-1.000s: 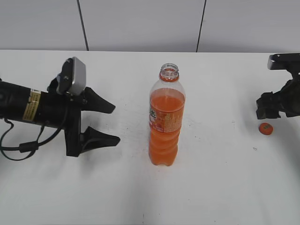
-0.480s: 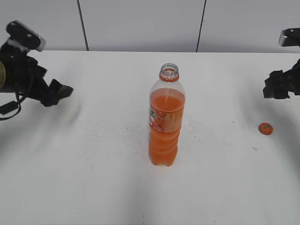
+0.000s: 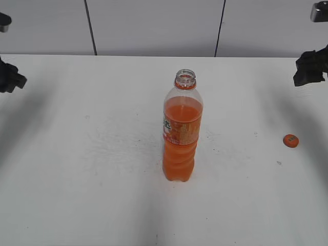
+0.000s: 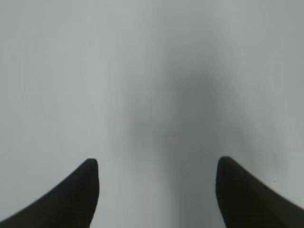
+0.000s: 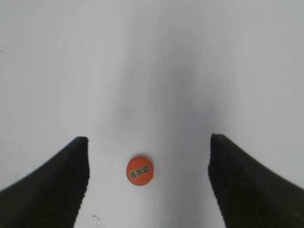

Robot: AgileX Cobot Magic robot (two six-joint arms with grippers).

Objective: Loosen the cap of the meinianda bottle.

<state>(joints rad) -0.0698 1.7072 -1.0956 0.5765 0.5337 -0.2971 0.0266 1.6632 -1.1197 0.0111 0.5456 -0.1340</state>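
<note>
Upright mid-table, the bottle stands uncapped; the cap lies on the table well to its right. Both grippers, left and right, are spread apart and empty, the right above the cap.

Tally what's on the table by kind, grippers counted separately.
Bottles: 1, the meinianda bottle, upright and uncapped.
Caps: 1, the orange cap, lying on the table apart from the bottle.
Grippers: 2, left gripper and right gripper, both open and empty.
Total: 4.

One meinianda bottle, one loose cap, two end effectors, left and right
</note>
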